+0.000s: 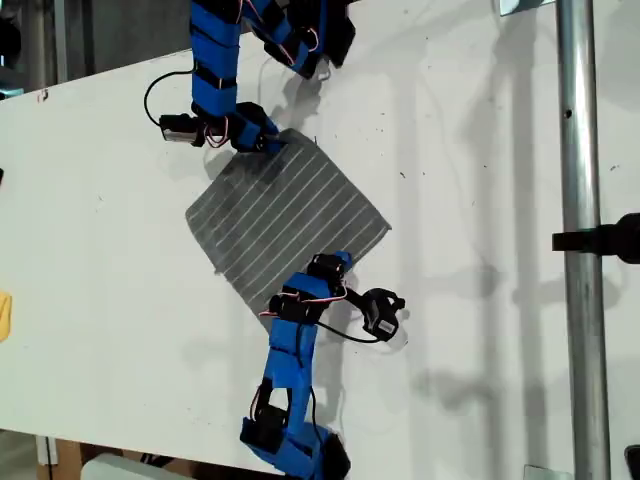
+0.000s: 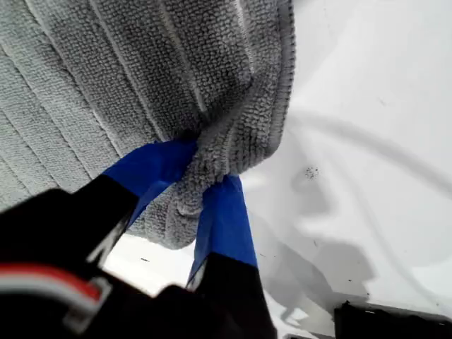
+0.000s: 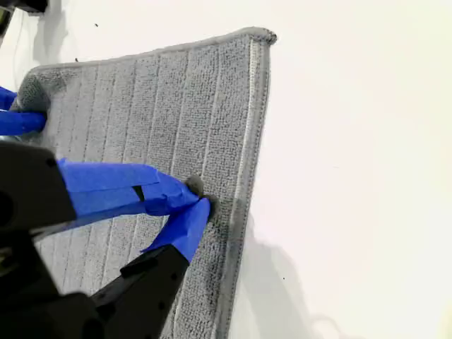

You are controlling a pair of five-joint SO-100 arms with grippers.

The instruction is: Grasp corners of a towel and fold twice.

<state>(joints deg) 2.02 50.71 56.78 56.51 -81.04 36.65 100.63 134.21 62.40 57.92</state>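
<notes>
Towel [image 1: 285, 212] lay flat mid-desk [image 1: 90, 200]; my first end effector [image 2: 201, 185] clenched bunched cloth at the exterior view's 12 o'clock corner, my second end effector [image 3: 201, 203] was shut over the towel near its lower-right edge, apparently readying the first fold.

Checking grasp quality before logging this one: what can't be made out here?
- Exterior view: an arm covers the towel corner nearest it.
- Second wrist view: my second gripper hides whether its tips pinch cloth.
- First wrist view: my first gripper bunches the pinched corner, hiding its tip.
</notes>
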